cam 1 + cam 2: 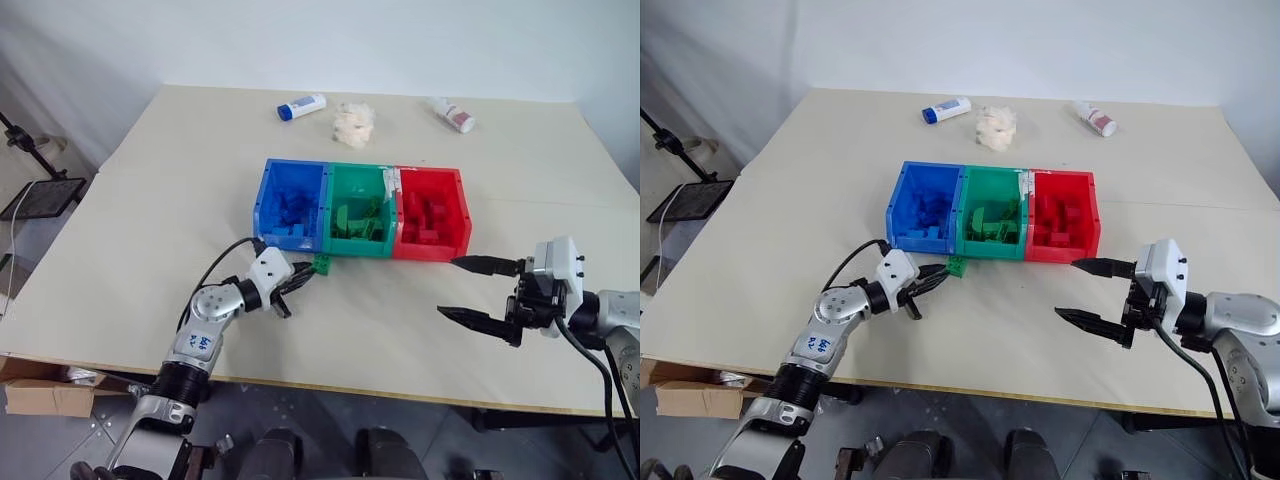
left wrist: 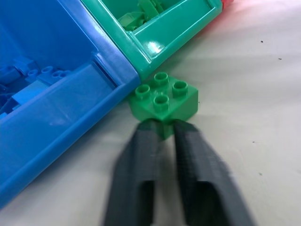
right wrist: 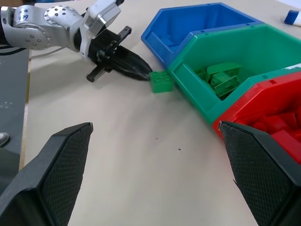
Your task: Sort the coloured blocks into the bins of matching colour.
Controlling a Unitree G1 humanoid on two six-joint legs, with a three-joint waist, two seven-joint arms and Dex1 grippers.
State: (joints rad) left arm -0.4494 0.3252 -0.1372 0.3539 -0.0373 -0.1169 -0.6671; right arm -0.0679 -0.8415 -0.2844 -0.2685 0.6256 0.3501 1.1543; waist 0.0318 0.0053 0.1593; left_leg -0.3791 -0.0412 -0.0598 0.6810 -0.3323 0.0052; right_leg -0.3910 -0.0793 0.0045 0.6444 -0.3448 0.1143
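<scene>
A green block [image 2: 164, 101] lies on the table against the front wall where the blue bin [image 1: 262, 205] meets the green bin [image 1: 355, 166]. My left gripper [image 1: 300, 272] reaches level toward it. It is shut, with the block's near corner pinched between its fingertips [image 2: 149, 129]. The red bin [image 1: 462, 210] is joined on at the right. Each bin holds several blocks of its own colour. My right gripper [image 1: 450, 288] hangs open over the table in front of the red bin, with nothing between its fingers.
At the far side of the table lie a white bottle with a blue cap [image 1: 301, 106], a whitish tissue wad [image 1: 354, 124] and a white bottle with a reddish label [image 1: 452, 114]. A black stand [image 1: 40, 195] is off the table's left edge.
</scene>
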